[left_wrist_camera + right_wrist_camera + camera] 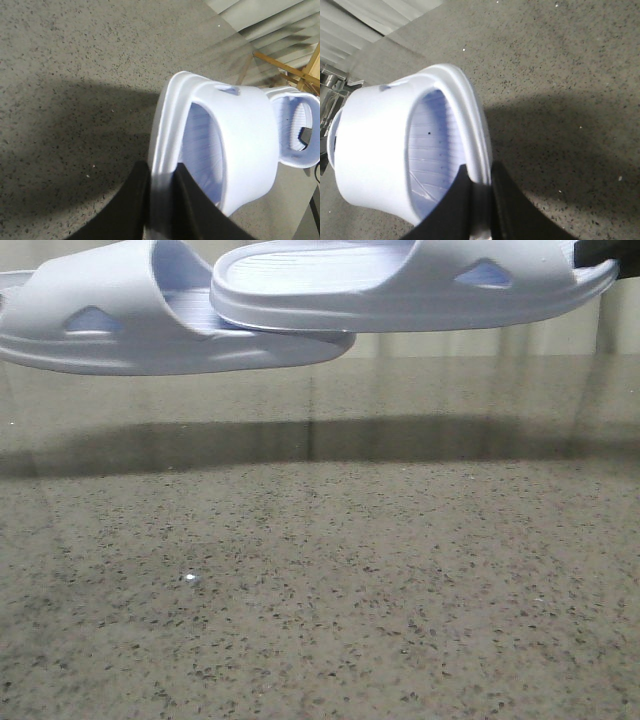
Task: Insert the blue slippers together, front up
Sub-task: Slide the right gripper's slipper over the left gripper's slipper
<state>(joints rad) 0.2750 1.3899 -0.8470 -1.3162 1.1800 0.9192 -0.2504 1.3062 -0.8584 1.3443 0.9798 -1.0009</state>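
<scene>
Two pale blue slippers hang in the air above the table, soles down. The left slipper [120, 325] points left, and its heel end lies under the right slipper [400, 285], which overlaps it. In the left wrist view, my left gripper [162, 172] is shut on the sole rim of the left slipper [245, 135], and the other slipper [295, 125] shows beyond it. In the right wrist view, my right gripper [480, 175] is shut on the sole rim of the right slipper [375, 145]. In the front view only a dark bit of the right gripper [603, 250] shows.
The speckled grey tabletop [320, 590] lies well below the slippers, with their shadow band [300, 445] across it. A small white speck [190, 579] lies on the table. A wooden frame [285, 70] stands beyond the table's edge in the left wrist view.
</scene>
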